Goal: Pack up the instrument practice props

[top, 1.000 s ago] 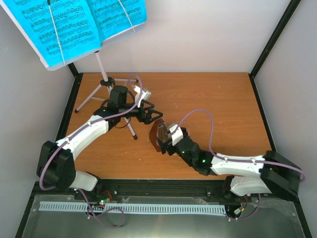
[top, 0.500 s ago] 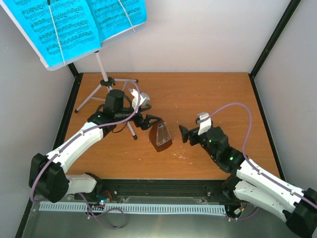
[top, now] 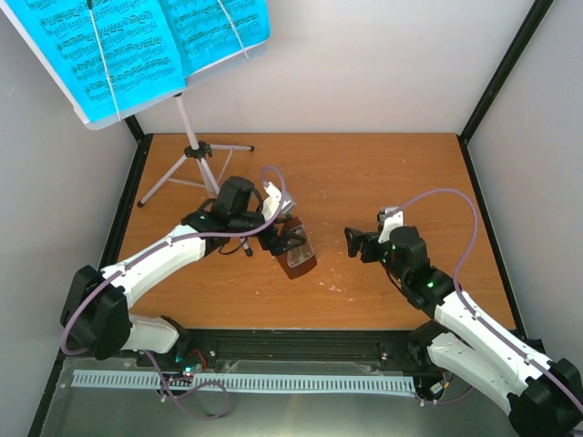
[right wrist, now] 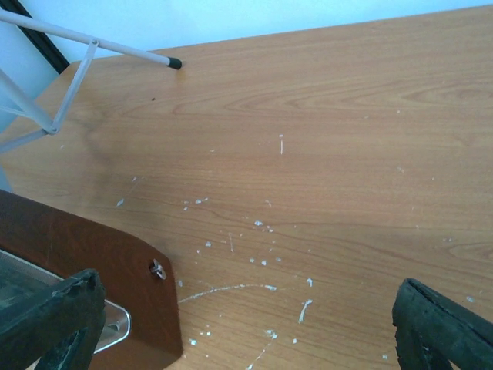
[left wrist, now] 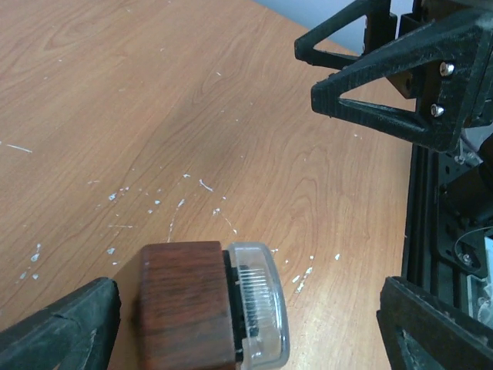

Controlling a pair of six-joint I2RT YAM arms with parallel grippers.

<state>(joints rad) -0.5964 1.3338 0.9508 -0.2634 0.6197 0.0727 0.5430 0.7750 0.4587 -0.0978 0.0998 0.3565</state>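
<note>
One metronome (top: 299,260); one music stand (top: 198,150); two sheet-music pages (top: 137,45).

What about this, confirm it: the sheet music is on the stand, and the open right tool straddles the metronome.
Wrong arm. The sheet music is on the stand, and the open left tool straddles the metronome; the left wrist view shows it.

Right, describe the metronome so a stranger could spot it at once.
Find the wooden table; near its middle, right of the silvery music stand, sits the metronome. It is the only brown pyramid, with a clear plastic front cover.
</note>
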